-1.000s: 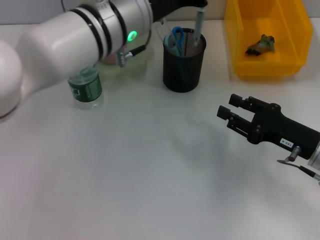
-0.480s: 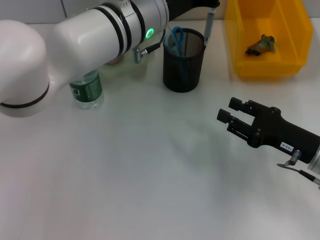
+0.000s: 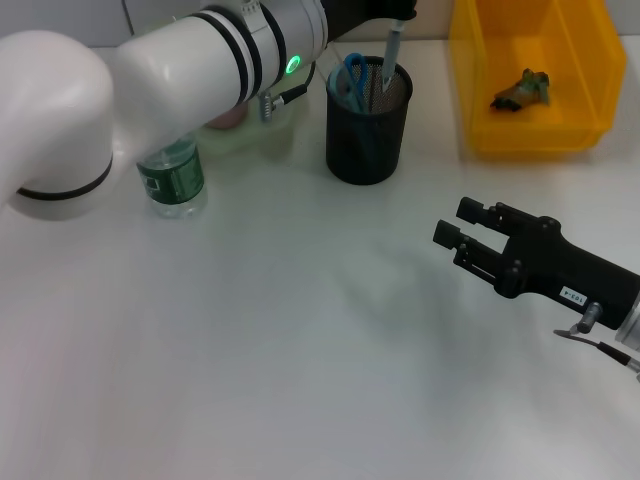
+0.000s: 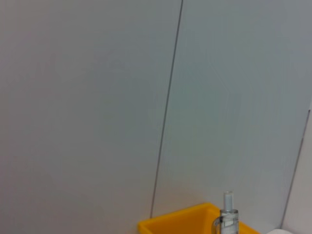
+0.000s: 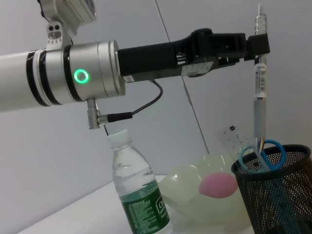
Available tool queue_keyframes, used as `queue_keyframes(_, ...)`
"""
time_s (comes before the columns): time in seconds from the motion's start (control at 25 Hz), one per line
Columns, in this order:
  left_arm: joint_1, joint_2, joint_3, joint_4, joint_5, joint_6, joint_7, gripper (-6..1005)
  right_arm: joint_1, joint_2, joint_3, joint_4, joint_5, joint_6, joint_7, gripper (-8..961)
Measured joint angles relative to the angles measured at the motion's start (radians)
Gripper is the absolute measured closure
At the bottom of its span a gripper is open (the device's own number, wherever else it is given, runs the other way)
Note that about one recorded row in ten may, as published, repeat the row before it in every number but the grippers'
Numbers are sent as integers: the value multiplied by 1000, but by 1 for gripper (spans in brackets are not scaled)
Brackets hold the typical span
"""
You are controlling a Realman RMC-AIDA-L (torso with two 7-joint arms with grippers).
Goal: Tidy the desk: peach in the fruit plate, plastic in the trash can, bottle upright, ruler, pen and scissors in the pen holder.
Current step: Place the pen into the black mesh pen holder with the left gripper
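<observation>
Head view told me most was done: scissors [image 3: 350, 78] in the pen holder [image 3: 368, 122], bottle [image 3: 173, 180] upright, plastic [image 3: 521, 90] in the trash can [image 3: 530, 85]. Only the pen [image 3: 388, 60] remained, tip at the holder's mouth. My right gripper [image 3: 452, 235] hovered idle over the desk [image 3: 250, 350], fingers spread.

Right wrist view showed my left gripper [image 5: 257, 45] reaching level, pinching the pen upright; peach [image 5: 219, 185] in the fruit plate [image 5: 187, 192], ruler [image 5: 233, 138] in the holder.

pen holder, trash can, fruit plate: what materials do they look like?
Pen holder: black wire mesh, likely metal; contents show through.
Trash can: glossy yellow plastic by its look, moulded walls.
Fruit plate: translucent pale green, probably plastic; the peach shows over its near rim.
</observation>
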Motion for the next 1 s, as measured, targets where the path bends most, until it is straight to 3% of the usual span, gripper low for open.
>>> queue_keyframes(1.0,-42,0,27,-97,6,-49,26,659,-4,-2,2,-1,2,-8,0,423)
